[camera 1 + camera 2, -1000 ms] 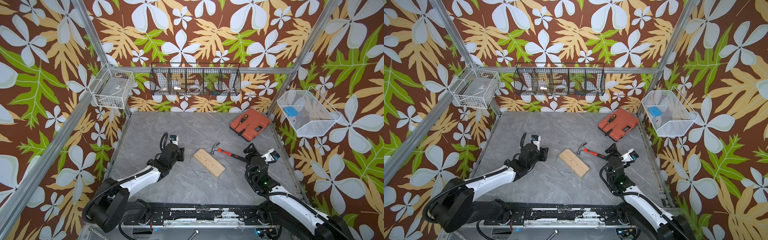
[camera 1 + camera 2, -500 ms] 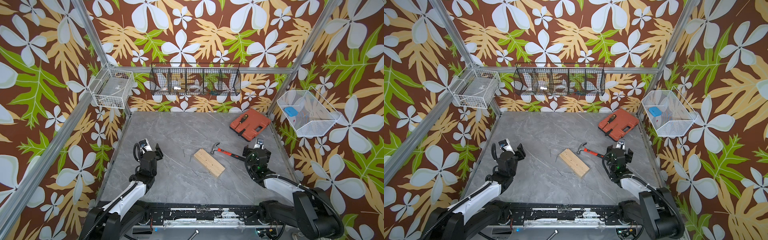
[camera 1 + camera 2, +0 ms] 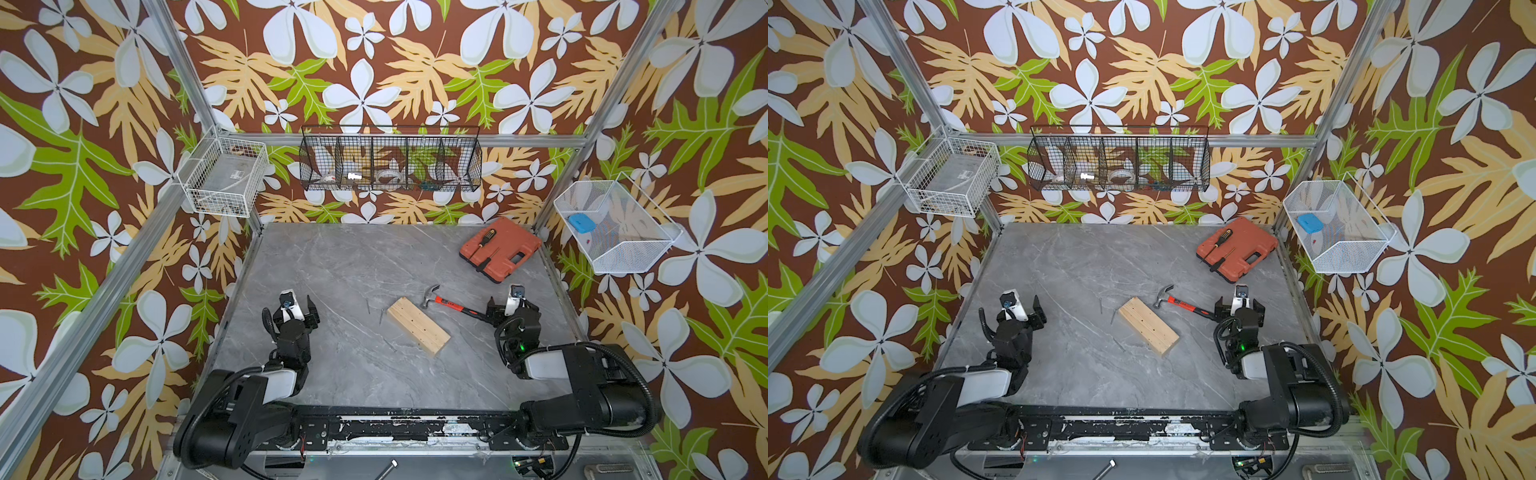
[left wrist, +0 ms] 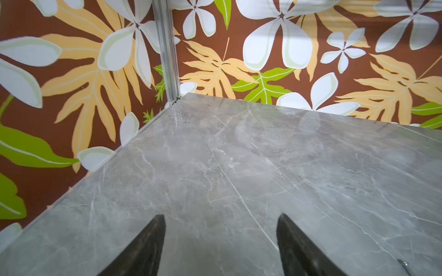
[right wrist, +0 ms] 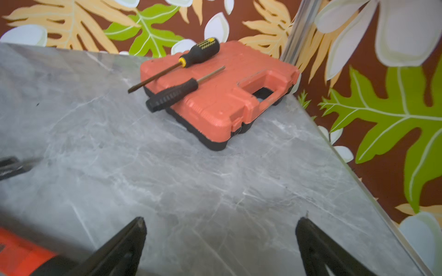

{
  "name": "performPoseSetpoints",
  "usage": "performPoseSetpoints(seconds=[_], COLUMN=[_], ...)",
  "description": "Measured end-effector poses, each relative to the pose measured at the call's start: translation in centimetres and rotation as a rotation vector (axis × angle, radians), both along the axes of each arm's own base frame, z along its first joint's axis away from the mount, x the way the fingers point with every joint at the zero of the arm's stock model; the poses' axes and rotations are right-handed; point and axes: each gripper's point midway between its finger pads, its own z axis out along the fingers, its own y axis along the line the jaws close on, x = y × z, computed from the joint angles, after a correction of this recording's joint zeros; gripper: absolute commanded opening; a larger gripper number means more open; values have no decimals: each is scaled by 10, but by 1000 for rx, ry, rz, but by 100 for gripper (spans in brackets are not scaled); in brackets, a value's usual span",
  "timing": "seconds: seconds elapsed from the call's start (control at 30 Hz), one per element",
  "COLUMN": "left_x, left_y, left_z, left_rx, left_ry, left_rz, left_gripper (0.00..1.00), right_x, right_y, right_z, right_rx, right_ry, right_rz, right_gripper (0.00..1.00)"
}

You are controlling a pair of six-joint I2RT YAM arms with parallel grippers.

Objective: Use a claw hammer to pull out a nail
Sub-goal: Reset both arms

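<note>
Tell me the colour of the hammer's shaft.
Orange-red, with a black grip; the claw hammer shows best in a top view.

I watch both top views from high above, sharing the whole table [image 3: 353, 257], left wrist low toward a far corner, right wrist close on the case [image 5: 215, 100].

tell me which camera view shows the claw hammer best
Both top views: the claw hammer shows whole, head to handle. The right wrist view catches only a blurred orange stretch of shaft, some black grip and a bit of the head; the left wrist view shows none of it.
</note>
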Motion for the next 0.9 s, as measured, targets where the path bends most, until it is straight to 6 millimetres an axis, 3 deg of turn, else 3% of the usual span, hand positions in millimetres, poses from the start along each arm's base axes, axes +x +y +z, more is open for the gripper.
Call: performPoseSetpoints(seconds=[0.1, 0.17, 0.9], left_x=[7, 11, 16], left_y=[-8, -13, -7], left_z=[16, 21, 27], left_rx=[-1, 13, -6], left_ry=[-54, -68, -87], left_rz=[-48, -79, -36], left_gripper=[79, 100, 100], right_x=[7, 8, 9], right_y=[7, 7, 11], right_z=[15, 16, 17], right_rx=[13, 13, 19], right_ry=[-60, -64, -67], right_rz=[39, 43, 67], right_gripper=[99, 100, 100])
